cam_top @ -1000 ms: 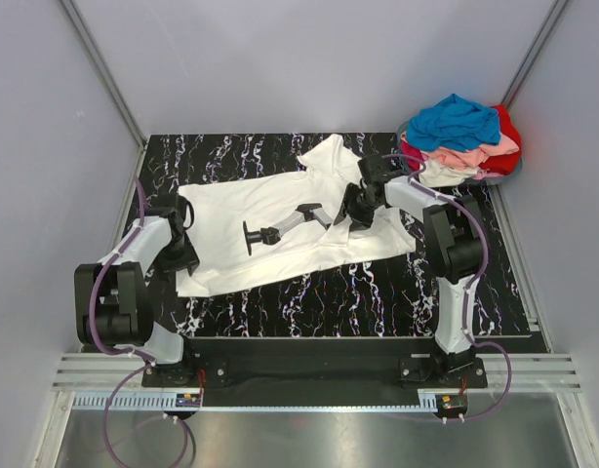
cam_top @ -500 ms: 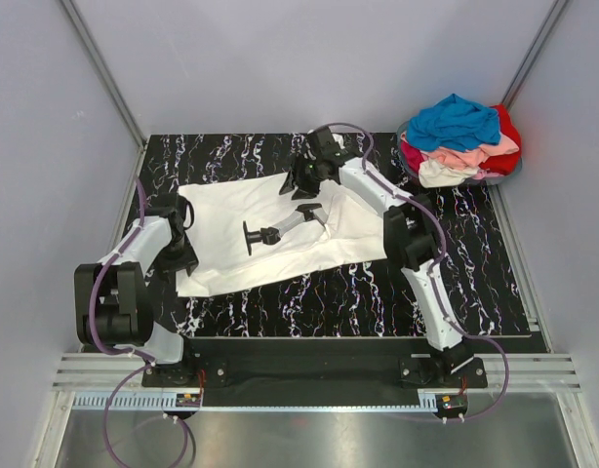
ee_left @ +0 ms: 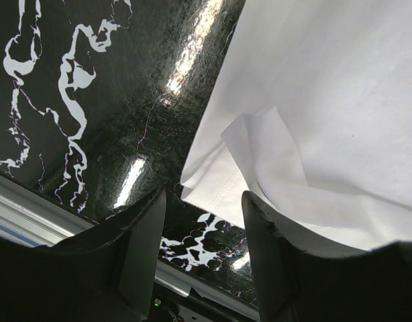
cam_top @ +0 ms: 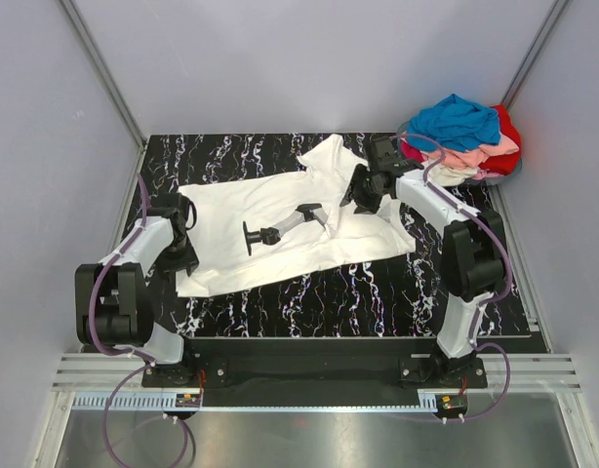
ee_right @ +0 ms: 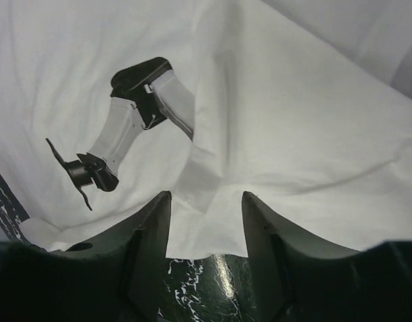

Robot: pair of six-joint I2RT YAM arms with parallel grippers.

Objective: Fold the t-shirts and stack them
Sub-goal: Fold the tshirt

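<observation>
Two grippers open at one spread tee, the other tees heaped at the table's 1 o'clock corner.
Cream-white cotton short-sleeved t-shirt [cam_top: 299,252] lies flat mid-table on the black white-veined table top [cam_top: 378,292], with a grey-and-black robot-arm print [cam_top: 280,226] at its centre. Left gripper [cam_top: 179,216] is at the shirt's 9 o'clock edge, jaws apart, nothing clamped. The left wrist view shows a doubled-over hem corner [ee_left: 216,184] just past the fingertips [ee_left: 144,231]. Right gripper [cam_top: 361,190] is over the shirt's 2 o'clock area, jaws apart, nothing clamped. The right wrist view shows a cloth crease [ee_right: 204,174] running toward the gap. In the pile of t-shirts [cam_top: 460,141], the bright blue tee [cam_top: 456,119] is on top, with the pale pink tee [cam_top: 470,156] and the cream tee [cam_top: 441,174] under it. The red tee [cam_top: 506,127] is at the pile's 3 o'clock side.
</observation>
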